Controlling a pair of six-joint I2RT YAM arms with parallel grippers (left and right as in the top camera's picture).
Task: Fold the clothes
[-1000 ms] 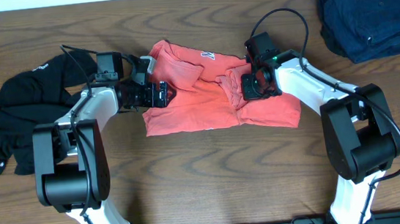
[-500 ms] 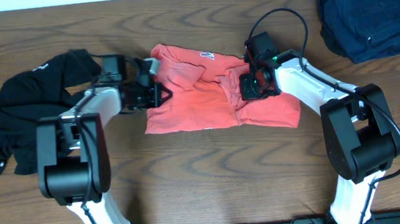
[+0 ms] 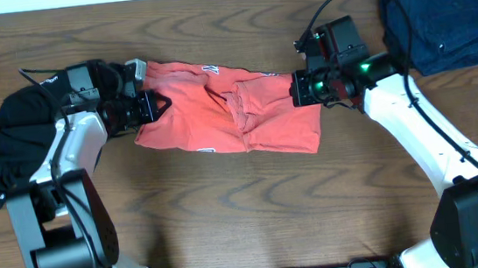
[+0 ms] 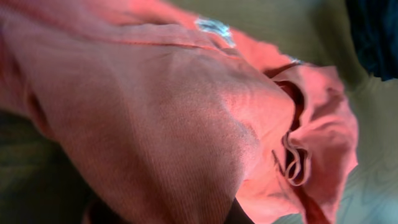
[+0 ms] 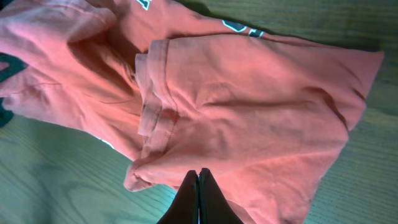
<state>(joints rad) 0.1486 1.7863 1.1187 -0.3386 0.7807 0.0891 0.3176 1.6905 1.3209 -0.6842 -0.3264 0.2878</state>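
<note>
A coral-red T-shirt with navy-and-white lettering is held up at one end by my left gripper, the rest lying on the middle of the table. My left gripper is shut on its left edge. In the left wrist view the shirt's cloth fills the frame and hides most of the fingers. My right gripper is shut and empty above the shirt's right edge. In the right wrist view its black fingertips are pressed together above the shirt, with a folded sleeve hem showing. A black garment lies crumpled at the far left, under my left arm.
A dark navy garment lies bunched at the table's back right corner, just behind my right arm. Bare wooden tabletop runs along the front, between the two arm bases.
My left gripper shut on the shirt's left edge. Both grippers then rose, the left one pulling the crumpled shirt to the left.
</note>
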